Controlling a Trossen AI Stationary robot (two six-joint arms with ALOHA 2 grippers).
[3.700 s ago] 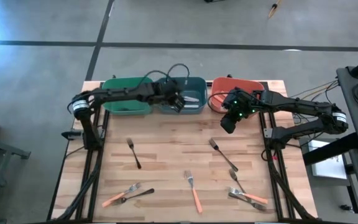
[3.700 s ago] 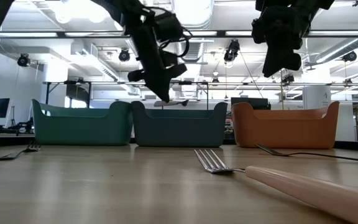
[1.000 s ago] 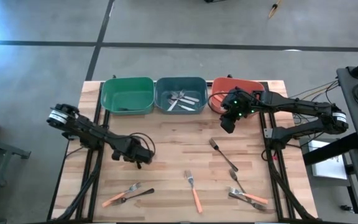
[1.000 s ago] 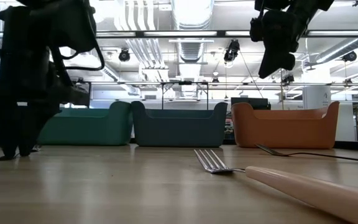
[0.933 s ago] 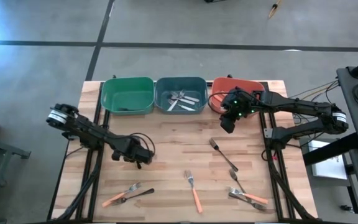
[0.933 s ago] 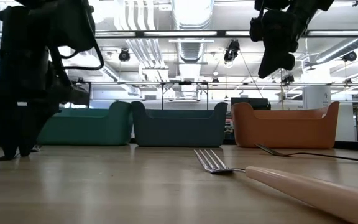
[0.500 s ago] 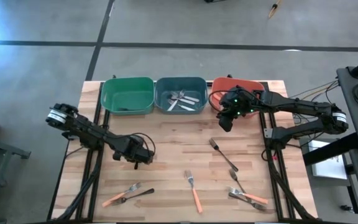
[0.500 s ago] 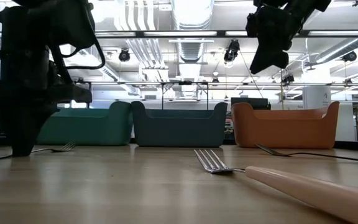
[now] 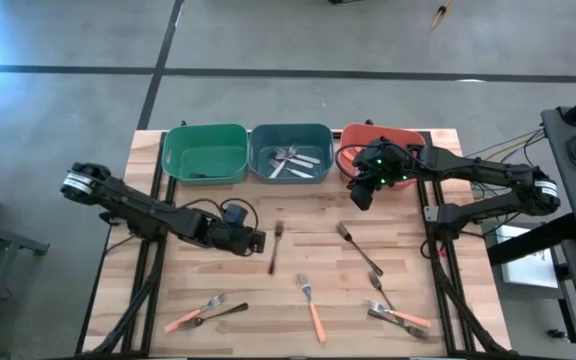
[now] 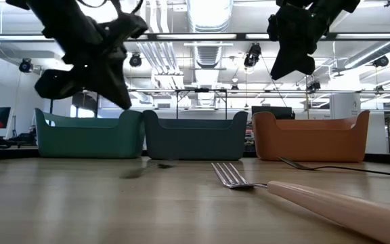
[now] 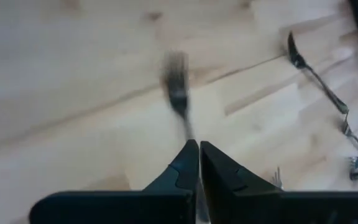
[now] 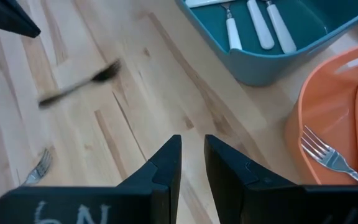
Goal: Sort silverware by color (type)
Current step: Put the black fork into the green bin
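A black fork (image 9: 275,248) shows blurred at mid table, tines toward the far edge, below and beyond the tips of my left gripper (image 9: 263,241). That gripper is shut, raised off the wood and slanting down toward the table's right. In the left wrist view the fork (image 11: 178,74) runs up to the shut fingertips (image 11: 185,155). In the right wrist view bare wood shows between the fork (image 12: 79,84) and the left arm. My right gripper (image 9: 358,200) hangs slightly open with nothing in it by the orange bin (image 9: 408,137). My left gripper is shut well above the black fork, fingers clear of it. They do not touch it: the fork is blurred while the fingers are sharp, and the right wrist view shows a gap.
A green bin (image 9: 205,130), a teal bin (image 9: 290,128) holding utensils and the orange bin line the far edge. Loose forks lie at right of middle (image 9: 358,248), near middle (image 9: 311,305), near left (image 9: 203,313) and near right (image 9: 396,316).
My left gripper has shut at the table over the black fork, then risen and swung toward the table's right, tipping from pointing down to a slant. The fork has gone from left of middle to mid table, tines still toward the far edge.
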